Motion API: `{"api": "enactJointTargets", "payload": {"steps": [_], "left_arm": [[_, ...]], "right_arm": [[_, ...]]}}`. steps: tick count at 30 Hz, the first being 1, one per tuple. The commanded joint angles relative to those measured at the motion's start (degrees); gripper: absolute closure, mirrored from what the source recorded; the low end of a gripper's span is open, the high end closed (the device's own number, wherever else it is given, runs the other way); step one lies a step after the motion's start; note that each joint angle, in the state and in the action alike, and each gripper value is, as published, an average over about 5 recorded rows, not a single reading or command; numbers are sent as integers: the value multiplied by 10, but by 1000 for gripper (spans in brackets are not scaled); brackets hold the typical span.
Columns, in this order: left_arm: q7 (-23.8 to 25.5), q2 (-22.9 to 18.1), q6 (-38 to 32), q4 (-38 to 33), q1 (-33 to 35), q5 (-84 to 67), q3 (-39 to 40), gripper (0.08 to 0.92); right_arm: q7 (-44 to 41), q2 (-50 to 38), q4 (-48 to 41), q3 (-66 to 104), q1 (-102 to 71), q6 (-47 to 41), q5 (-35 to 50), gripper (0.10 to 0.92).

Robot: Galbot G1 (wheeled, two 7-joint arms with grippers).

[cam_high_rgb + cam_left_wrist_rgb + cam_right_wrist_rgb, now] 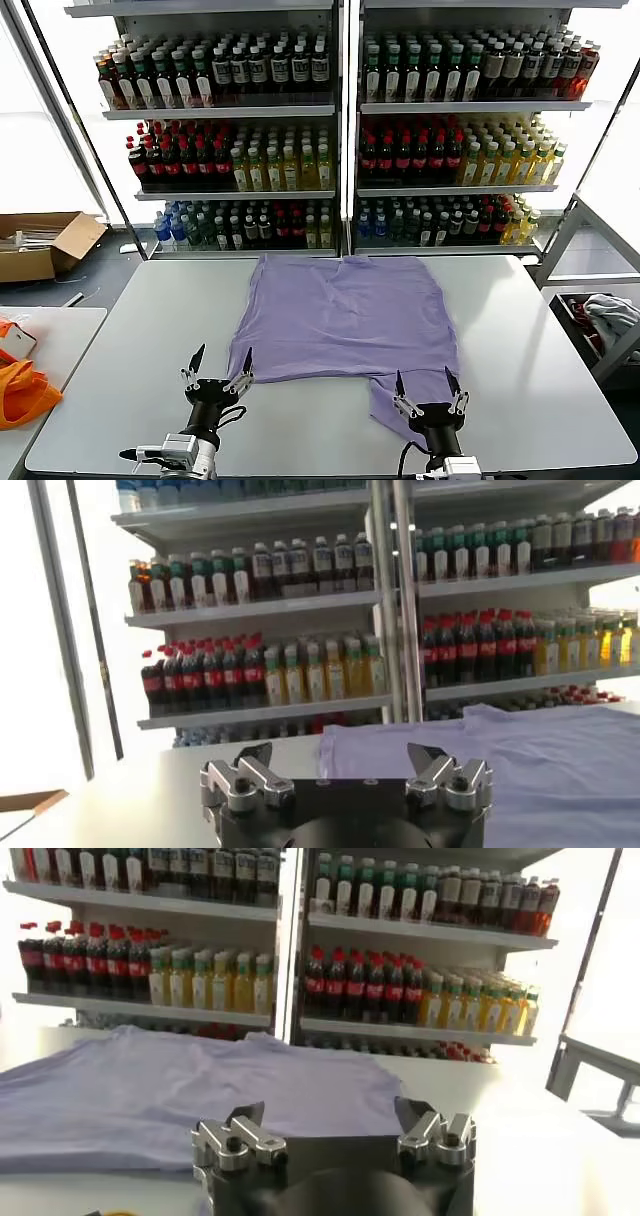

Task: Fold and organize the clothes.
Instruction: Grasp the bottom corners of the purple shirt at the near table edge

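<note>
A lavender T-shirt (345, 315) lies on the white table (130, 330), partly folded, with one flap reaching toward the front edge on the right. No print shows on its upper side. My left gripper (222, 364) hovers open at the shirt's near left corner, fingers pointing away from me, nothing between them. Over the near flap, my right gripper (427, 382) is also open and empty. The left wrist view shows the shirt (520, 760) ahead of the left gripper (342, 752). In the right wrist view the shirt (180, 1093) spreads beyond the right gripper (331, 1110).
Shelves of drink bottles (340, 150) stand behind the table. Orange fabric (22, 390) lies on a side table at left, and a cardboard box (40, 245) sits on the floor beyond it. A bin with cloth (605, 320) is at right.
</note>
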Motion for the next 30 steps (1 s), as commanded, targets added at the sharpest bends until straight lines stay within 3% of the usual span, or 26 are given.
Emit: {"api": "enactJointTargets", "payload": {"steps": [1, 30], "left_arm": [[2, 29, 63, 16, -10, -7, -6, 177], [7, 55, 109, 71, -39, -51, -16, 177]], "right_arm": [[20, -3, 11, 3, -34, -13, 5, 203], [36, 19, -21, -2, -40, -31, 33, 203]]}}
